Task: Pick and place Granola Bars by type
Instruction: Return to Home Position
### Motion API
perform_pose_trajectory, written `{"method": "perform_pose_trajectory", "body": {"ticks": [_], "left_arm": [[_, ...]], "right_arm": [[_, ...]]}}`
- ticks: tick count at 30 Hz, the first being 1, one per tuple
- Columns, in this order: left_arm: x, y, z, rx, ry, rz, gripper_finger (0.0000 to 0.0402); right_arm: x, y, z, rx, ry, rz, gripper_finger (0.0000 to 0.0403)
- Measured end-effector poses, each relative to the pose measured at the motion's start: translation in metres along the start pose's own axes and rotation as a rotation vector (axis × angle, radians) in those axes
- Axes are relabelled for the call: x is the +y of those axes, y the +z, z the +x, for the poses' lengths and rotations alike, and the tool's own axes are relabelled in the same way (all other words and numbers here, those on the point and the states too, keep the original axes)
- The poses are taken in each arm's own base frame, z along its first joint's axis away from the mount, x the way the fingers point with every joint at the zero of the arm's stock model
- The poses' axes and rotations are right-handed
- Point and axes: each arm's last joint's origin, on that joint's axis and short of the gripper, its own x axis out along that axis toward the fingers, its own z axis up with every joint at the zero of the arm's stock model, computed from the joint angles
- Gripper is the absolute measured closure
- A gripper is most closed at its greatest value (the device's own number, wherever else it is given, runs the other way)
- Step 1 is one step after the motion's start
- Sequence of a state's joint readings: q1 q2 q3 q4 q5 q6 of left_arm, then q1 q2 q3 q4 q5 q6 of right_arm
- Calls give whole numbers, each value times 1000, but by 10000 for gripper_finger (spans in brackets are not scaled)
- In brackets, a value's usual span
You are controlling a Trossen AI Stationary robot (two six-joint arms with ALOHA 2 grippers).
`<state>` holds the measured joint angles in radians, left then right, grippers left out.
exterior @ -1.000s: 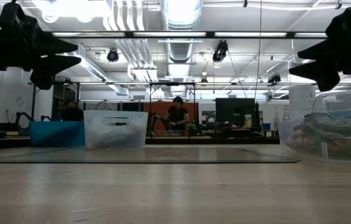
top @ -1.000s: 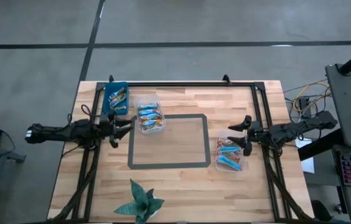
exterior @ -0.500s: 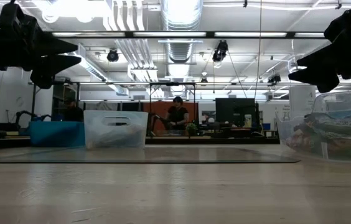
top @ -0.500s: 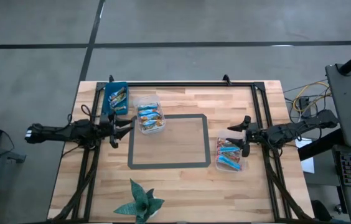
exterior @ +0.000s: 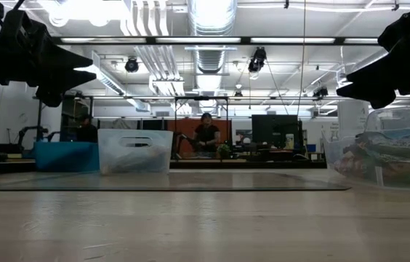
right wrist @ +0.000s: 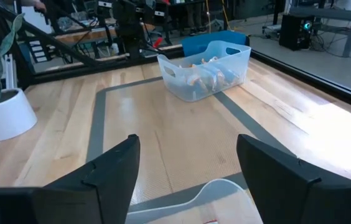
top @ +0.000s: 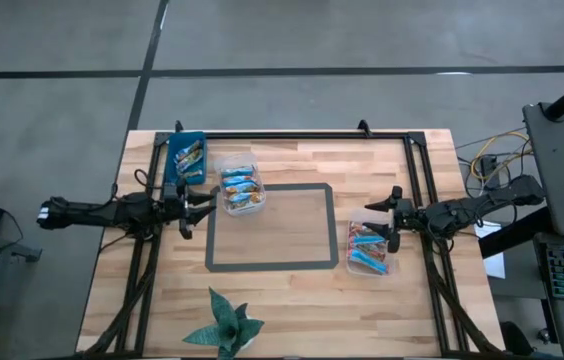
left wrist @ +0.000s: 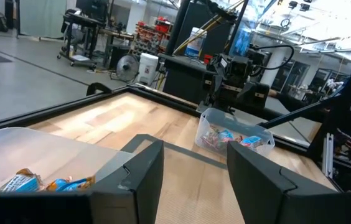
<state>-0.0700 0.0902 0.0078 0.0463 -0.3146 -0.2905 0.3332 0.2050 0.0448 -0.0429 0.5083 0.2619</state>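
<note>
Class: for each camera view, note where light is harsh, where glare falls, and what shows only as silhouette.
Low view: bright ceiling lamps leave the left gripper and right gripper as black silhouettes. Right wrist view: strong glare on the table. High view: even light, no hard shadows.

Granola Bars (top: 241,188) blue, brown-gold — bin (top: 197,138) blue — table (top: 382,165) light wood.

Facing each other, the left gripper (top: 194,208) and right gripper (top: 390,218) hover with jaws spread apart

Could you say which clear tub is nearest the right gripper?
The clear plastic tub right of the grey tape rectangle; the other tub is by the left gripper.
</note>
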Motion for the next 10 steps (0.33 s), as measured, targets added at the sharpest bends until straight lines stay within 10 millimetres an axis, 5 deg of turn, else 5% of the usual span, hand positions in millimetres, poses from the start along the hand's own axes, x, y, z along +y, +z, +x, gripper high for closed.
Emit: {"method": "perform_pose_trajectory", "body": {"ticks": [10], "left_arm": [[0, 0, 0, 1, 0, -1, 243]], "right_arm": [[0, 0, 0, 0, 0, 0, 143]]}}
